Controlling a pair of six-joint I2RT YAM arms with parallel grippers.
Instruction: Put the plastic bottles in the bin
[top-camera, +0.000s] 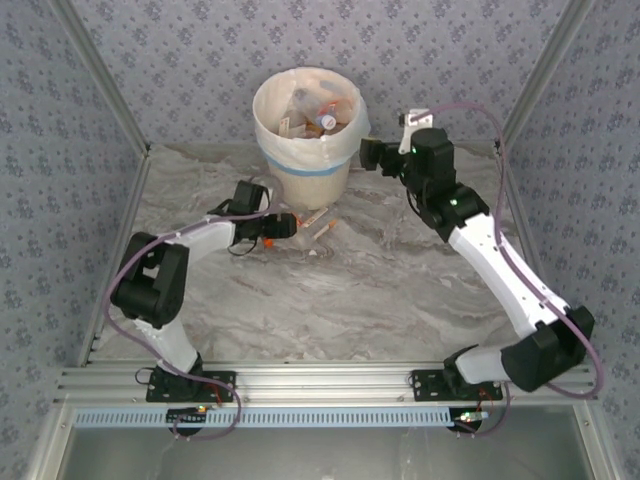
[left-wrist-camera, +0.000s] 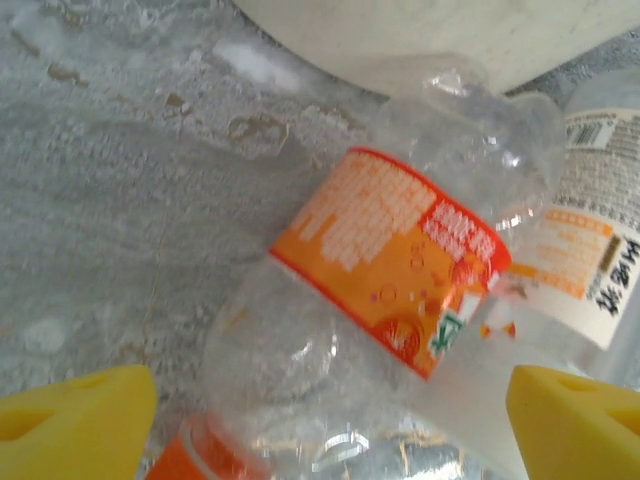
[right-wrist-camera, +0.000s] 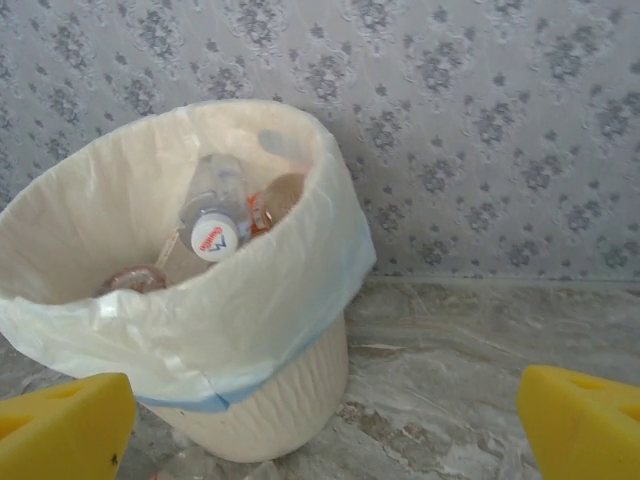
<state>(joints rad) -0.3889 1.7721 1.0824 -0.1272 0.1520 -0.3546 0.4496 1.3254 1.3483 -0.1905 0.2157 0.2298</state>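
The left gripper (left-wrist-camera: 330, 420) is sitting open astride a bottle (left-wrist-camera: 390, 260) at centre frame. The right gripper (top-camera: 366, 153) is hovering open, right of the bin (top-camera: 315, 185).

One bin (top-camera: 310, 185), several bottles (right-wrist-camera: 215, 200) inside it, at least two loose bottles (left-wrist-camera: 390, 250) beside it.

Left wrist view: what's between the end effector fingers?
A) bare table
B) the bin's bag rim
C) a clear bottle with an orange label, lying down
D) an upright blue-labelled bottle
C: the clear bottle with the orange label lies on its side on the table, with the left end effector open and its yellow fingers on either side of it.
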